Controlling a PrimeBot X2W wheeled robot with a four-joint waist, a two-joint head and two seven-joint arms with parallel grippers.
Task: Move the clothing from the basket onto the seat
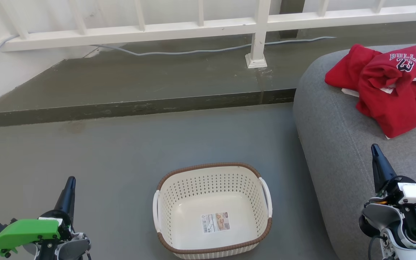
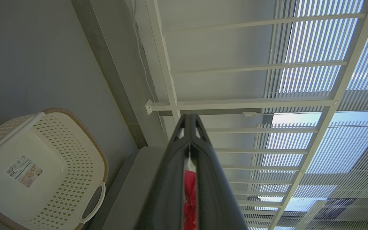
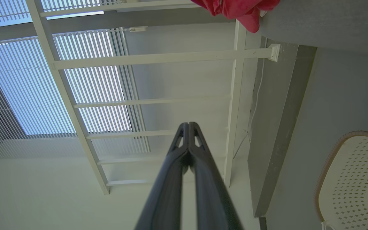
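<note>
Red, soft clothing point(image 1: 392, 90), white-trimmed and lettered "BULLS 23", lies crumpled on the grey seat point(image 1: 338, 151), well apart from the empty basket point(image 1: 208, 167) on the floor. It is probably light and limp; a raised fold would suit pinching. Left gripper point(image 1: 71, 180) and right gripper point(image 1: 375, 148): both closed, holding nothing.

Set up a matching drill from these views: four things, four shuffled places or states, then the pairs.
1. red "BULLS 23" fabric clothing
2. cream perforated plastic basket with brown rim
3. large rounded grey fabric seat
4. left tool

A. shut, holding nothing
B. on the floor, no clothing inside
C. heaped on the seat
D. right of the basket, bearing the clothing

Pairs: 1-C, 2-B, 3-D, 4-A
</note>
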